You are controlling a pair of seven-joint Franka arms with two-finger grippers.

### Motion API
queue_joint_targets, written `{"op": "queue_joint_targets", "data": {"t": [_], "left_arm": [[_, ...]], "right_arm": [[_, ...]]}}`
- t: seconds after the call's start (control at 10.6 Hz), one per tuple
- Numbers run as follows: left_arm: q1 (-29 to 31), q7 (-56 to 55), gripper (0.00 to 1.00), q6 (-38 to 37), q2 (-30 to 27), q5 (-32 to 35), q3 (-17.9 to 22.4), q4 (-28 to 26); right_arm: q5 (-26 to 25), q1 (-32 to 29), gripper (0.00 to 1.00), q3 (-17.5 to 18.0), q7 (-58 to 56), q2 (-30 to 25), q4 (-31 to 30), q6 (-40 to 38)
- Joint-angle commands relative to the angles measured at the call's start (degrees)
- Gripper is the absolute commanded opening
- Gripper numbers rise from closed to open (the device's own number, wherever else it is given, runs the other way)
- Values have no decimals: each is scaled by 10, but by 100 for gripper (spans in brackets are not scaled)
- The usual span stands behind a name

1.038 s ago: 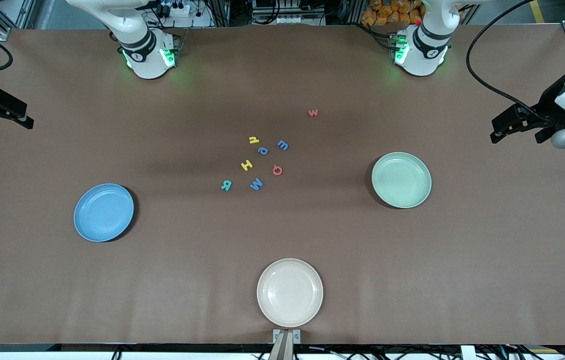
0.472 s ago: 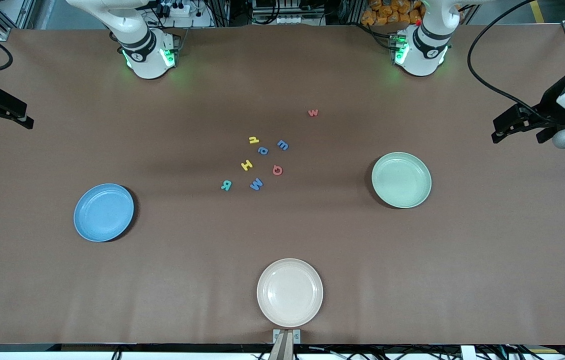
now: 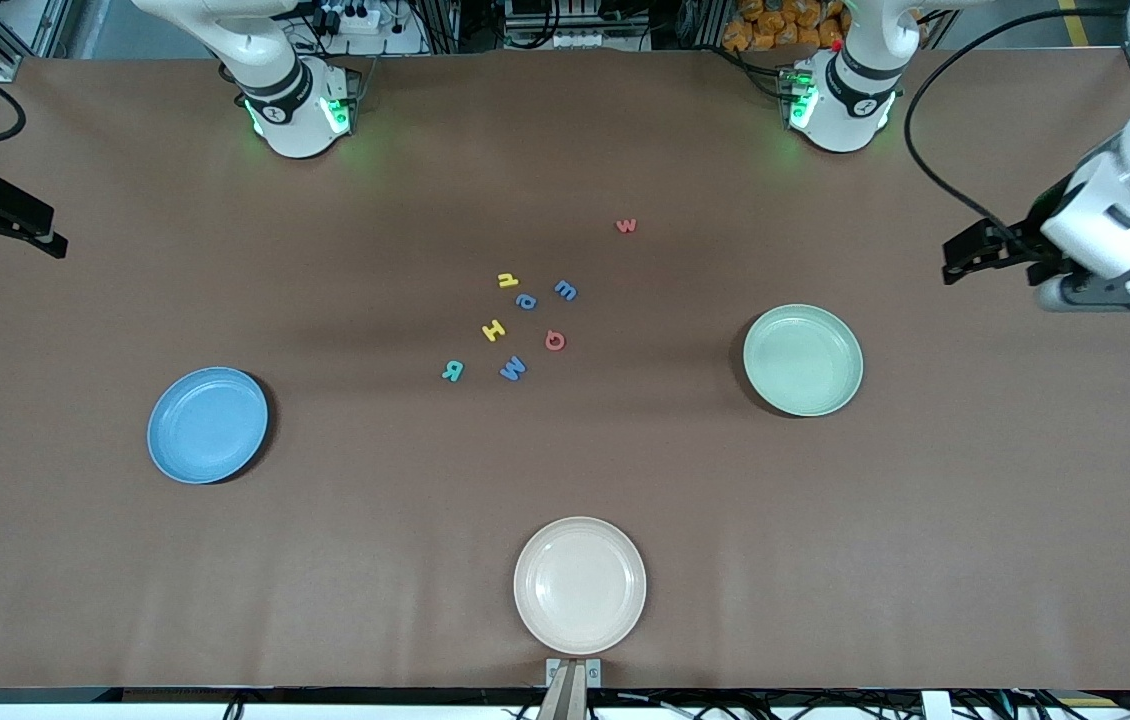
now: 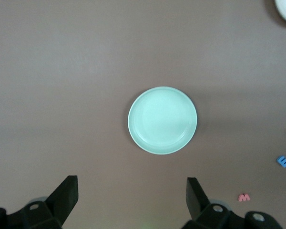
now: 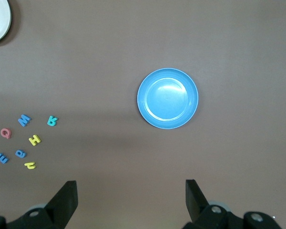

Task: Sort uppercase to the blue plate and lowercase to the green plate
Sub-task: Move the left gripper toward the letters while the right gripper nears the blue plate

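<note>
Left gripper (image 3: 965, 262) held open over bare table near the green plate (image 3: 803, 360), right gripper (image 3: 10, 225) seemingly parked open, uppercase (image 3: 493, 330) and lowercase (image 3: 527, 300) letters clustered mid-table, blue plate (image 3: 208, 425) left unfilled.

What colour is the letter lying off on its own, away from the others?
Red: the small w, clearest in the front view.

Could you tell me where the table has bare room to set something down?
Free: between the blue plate and cream plate, and between cream plate and green plate. Crowded: the letters mid-table between the blue and green plates.
</note>
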Motion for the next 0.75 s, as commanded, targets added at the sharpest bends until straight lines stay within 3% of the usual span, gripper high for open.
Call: {"op": "queue_joint_targets", "data": {"t": [0.0,0.38,0.66], "left_arm": [[5,0,100,20,-6,-26,0,-38],[-2,-2,100,71,2,-28,-4,-95],[-6,-38,100,102,39,-35,-49,-92]], "right_arm": [[8,-6,100,3,-3,3,9,-4],[8,-6,100,3,-4,4,9,-4],[8,-4,100,3,-3,10,9,-4]]}}
